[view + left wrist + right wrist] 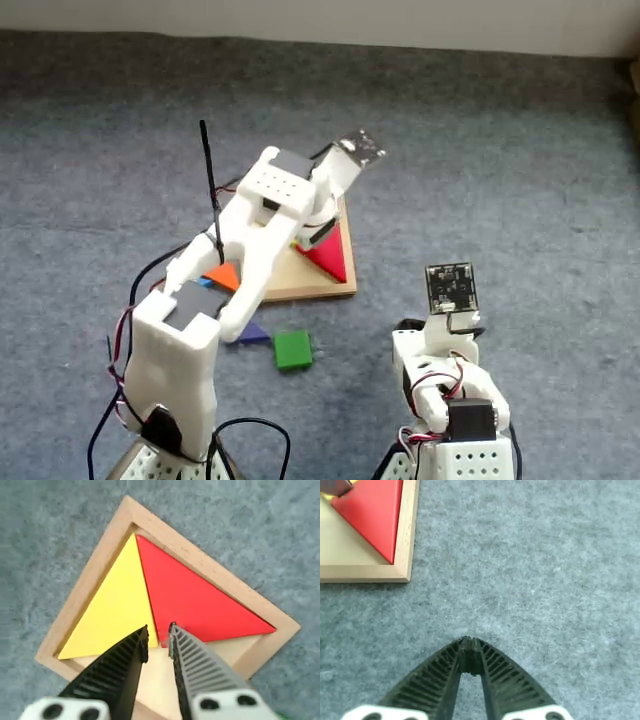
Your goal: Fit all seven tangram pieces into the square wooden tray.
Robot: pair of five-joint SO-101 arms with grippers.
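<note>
Currently my left pincer (pixel 158 628) hangs empty, slightly apart, over the square wooden tray (pixel 210 567) (green square piece (pixel 293 350) lies back toward its base).

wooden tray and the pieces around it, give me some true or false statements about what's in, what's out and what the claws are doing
1. The yellow triangle and the red triangle lie edge to edge inside the wooden tray. True.
2. The green square sits in the tray. False: it lies on the carpet, outside the tray.
3. The left claw grips the red triangle. False: it is slightly open and empty, above the tray.
4. The right claw is shut over bare carpet. True.
</note>
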